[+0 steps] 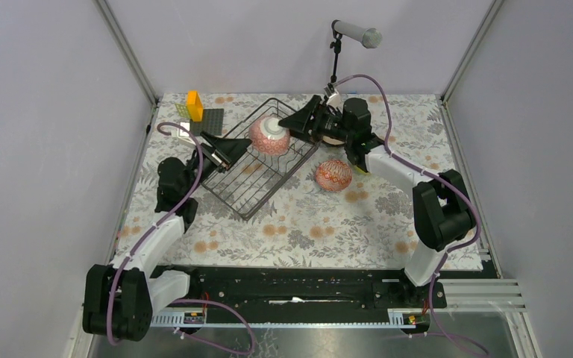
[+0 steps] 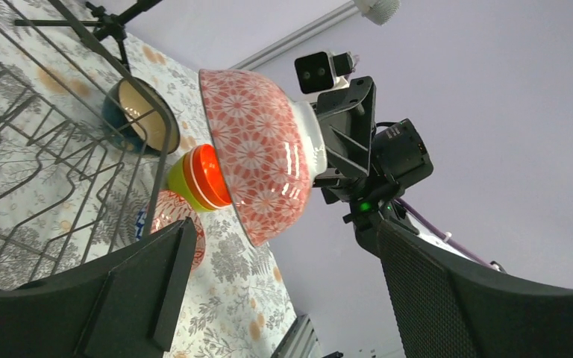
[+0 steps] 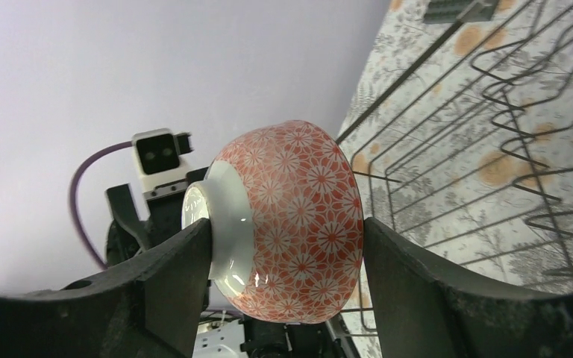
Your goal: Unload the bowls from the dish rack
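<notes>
The dish rack (image 1: 257, 175) is a dark wire basket left of centre, also seen in the left wrist view (image 2: 60, 164) and the right wrist view (image 3: 492, 119). My right gripper (image 1: 282, 128) is shut on a pink flower-patterned bowl (image 1: 268, 136), holding it upside down above the rack's far end, one finger on the foot and one on the rim (image 3: 291, 216). My left gripper (image 1: 233, 149) is open and empty at the rack's left rim. On the table lie a red patterned bowl (image 1: 333, 175), a teal bowl with beige inside (image 2: 138, 115), and nested orange and yellow-green bowls (image 2: 198, 179).
A yellow-orange block (image 1: 194, 101) and a flat dark square plate (image 1: 210, 118) sit at the back left. A microphone stand (image 1: 336, 63) rises at the back, behind my right wrist. The floral cloth (image 1: 306, 224) covers the table.
</notes>
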Motion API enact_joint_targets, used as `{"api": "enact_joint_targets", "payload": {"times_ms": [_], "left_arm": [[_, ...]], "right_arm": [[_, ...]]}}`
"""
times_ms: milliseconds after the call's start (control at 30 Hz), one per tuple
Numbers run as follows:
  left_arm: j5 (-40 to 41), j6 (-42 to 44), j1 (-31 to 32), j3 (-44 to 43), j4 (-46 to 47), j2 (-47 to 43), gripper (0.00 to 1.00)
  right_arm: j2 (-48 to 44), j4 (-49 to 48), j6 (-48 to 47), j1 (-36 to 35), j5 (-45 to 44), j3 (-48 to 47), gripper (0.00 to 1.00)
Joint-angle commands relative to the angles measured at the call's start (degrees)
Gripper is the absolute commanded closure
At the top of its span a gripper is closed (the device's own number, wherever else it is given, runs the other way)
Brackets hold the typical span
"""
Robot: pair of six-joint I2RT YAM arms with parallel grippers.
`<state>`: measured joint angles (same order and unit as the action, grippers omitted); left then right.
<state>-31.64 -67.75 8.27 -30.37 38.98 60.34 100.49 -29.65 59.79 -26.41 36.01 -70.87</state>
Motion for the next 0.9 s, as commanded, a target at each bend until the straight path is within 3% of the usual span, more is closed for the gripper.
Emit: {"api": "enact_joint_targets", "payload": {"times_ms": [0, 133, 567, 700, 867], "left_arm": [[-3.7, -3.9, -0.3, -2.0, 9.4, 2.2, 0.06], [-4.9, -7.4, -0.3, -1.4, 14.4, 4.3, 0.12], [-7.8, -17.1, -0.3, -2.3, 29.1, 8.0, 0.46], [-9.0, -23.0, -0.2, -4.3, 36.6, 10.5, 0.50], [-8.9, -24.7, 0.5, -6.6, 38.9, 12.0, 0.62]], "right_arm": [[-3.8, -11.9, 5.5, -0.2, 4.8, -0.1, 0.72], [-3.0, -15.2, 7.4, -0.2, 6.5, 0.4, 0.73], [-1.4, -18.8, 11.1, -0.3, 8.0, 1.4, 0.74], [-1.0, -22.9, 14.3, -0.4, 8.1, 2.0, 0.74], [-0.5, -24.4, 15.8, -1.0, 8.0, 1.3, 0.74]]}}
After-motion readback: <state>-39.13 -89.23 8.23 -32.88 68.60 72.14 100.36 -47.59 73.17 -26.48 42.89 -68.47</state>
